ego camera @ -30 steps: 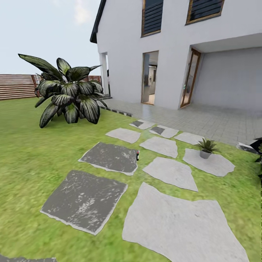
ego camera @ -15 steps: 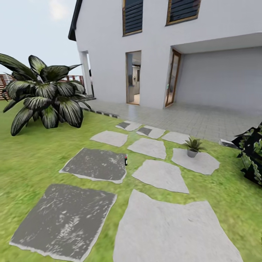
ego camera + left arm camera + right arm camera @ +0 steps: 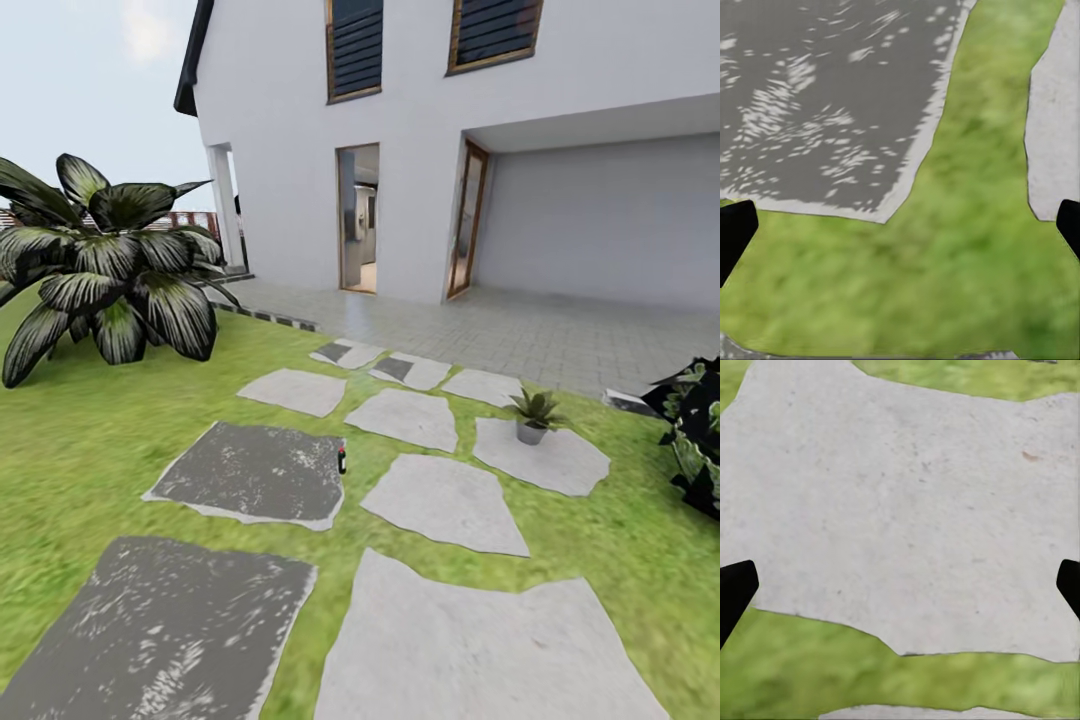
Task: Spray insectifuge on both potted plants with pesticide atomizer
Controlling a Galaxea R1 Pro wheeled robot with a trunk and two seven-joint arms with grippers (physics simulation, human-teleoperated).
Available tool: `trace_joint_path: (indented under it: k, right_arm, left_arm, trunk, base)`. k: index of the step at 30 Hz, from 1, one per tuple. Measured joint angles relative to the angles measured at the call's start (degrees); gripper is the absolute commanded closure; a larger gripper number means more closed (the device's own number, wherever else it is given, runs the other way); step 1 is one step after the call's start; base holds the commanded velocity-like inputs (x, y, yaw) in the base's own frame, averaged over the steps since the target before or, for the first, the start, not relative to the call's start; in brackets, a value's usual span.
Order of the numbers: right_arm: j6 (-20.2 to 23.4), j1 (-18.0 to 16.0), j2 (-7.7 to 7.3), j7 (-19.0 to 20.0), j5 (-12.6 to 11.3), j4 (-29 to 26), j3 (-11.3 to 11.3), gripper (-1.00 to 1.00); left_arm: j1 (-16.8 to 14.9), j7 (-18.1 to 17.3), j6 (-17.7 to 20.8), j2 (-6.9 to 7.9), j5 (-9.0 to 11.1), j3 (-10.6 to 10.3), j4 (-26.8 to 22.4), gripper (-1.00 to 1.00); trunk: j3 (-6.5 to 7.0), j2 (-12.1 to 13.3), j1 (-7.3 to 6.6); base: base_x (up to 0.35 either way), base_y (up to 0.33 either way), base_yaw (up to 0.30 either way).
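Note:
The pesticide atomizer [image 3: 342, 459] stands upright on the lawn at the right edge of a dark stepping stone [image 3: 250, 474], a small dark bottle with a reddish top. One potted plant [image 3: 533, 415] sits in its grey pot on a pale stone [image 3: 545, 458] further right. In the left wrist view my left gripper [image 3: 900, 236] is open over grass beside a dark stone [image 3: 825, 97]. The right wrist view has my right gripper [image 3: 900, 585] open above a pale stone [image 3: 907, 502]. Both hold nothing.
A big dark-leaved bush [image 3: 105, 275] stands at the left. Another dark leafy bush [image 3: 695, 425] pokes in at the right edge. The white house [image 3: 450, 130] with its paved terrace [image 3: 520, 335] lies ahead. Pale and dark stepping stones cross the lawn.
The whole head view has swung right and moved a little forward: bush, stones, atomizer and pot have slid left in the picture. The things themselves have not moved.

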Motion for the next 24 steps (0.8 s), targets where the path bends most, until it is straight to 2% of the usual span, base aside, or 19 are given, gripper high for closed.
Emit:
trace_joint_path:
  k: [15, 24]
  right_arm:
    - [0.0, 0.0, 0.0, 0.0, 0.0, 0.0, 0.0, -1.0]
    - [0.0, 0.0, 0.0, 0.0, 0.0, 0.0, 0.0, -1.0]
  left_arm:
    - [0.0, 0.0, 0.0, 0.0, 0.0, 0.0, 0.0, -1.0]
    - [0.0, 0.0, 0.0, -0.02, 0.0, 0.0, 0.0, -1.0]
  trunk:
    - [0.0, 0.0, 0.0]
    - [0.0, 0.0, 0.0]
  base:
    - [0.335, 0.077, -0.008]
    - [0.335, 0.083, -0.202]
